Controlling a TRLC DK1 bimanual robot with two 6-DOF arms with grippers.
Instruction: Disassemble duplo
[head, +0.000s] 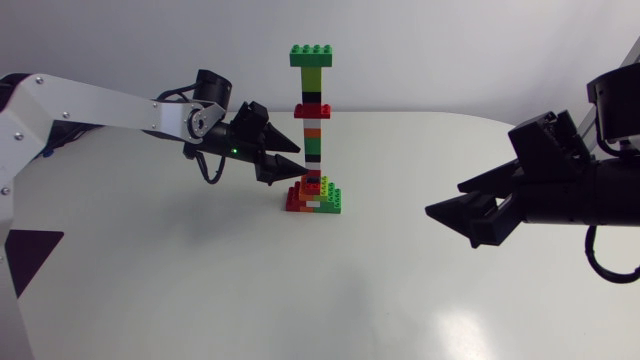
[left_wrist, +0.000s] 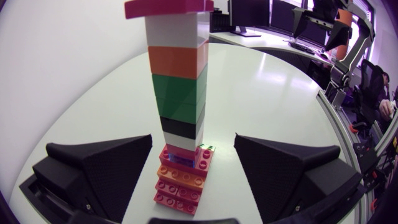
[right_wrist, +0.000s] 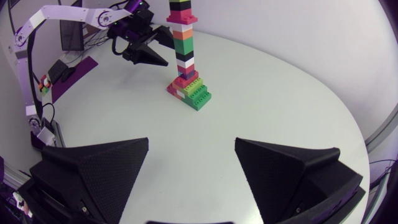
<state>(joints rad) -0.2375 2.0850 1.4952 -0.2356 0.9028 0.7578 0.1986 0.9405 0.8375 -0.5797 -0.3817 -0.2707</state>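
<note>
Left fingers (left_wrist: 106, 162) stand wide just short of the duplo tower (left_wrist: 180, 93) (not touching); right fingers (right_wrist: 99, 168) wide, empty.

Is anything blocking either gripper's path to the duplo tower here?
Nothing visible. The left gripper is open right beside the duplo tower, whose lower bricks sit just ahead of its finger gap. The right gripper is open farther off, with only bare table between.
</note>
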